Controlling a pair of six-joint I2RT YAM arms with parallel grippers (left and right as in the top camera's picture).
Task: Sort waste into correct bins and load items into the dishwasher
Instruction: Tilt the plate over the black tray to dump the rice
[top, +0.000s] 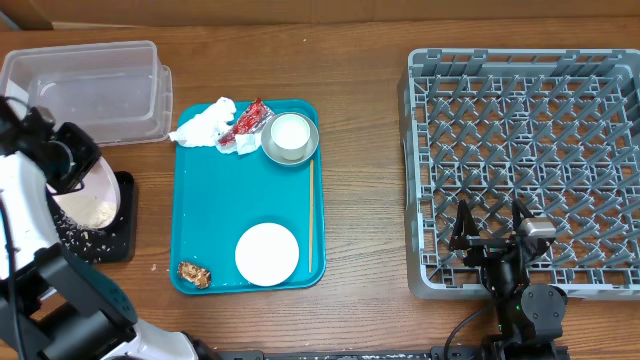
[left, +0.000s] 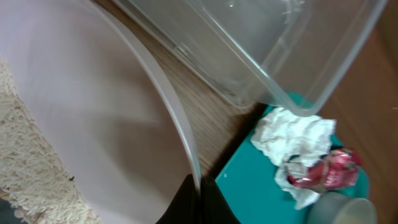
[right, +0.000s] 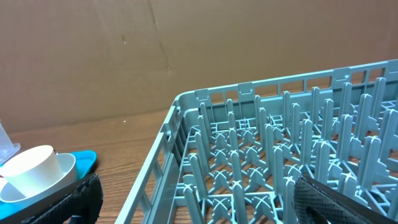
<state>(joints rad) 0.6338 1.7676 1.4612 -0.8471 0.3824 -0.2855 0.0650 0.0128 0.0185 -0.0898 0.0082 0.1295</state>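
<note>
Black tray (top: 124, 205) half-hidden beneath plate (top: 95, 200)

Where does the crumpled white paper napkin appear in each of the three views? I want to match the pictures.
Overhead: the crumpled white paper napkin lies at the top left corner of the teal plastic serving tray.
Left wrist: the napkin is right of centre, on the tray's corner.
Right wrist: not in it.
Shared landmark: the teal tray, whose corner shows at the lower left of the right wrist view.

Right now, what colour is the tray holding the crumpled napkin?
Teal; the tray under the napkin shows best in the overhead view.
</note>
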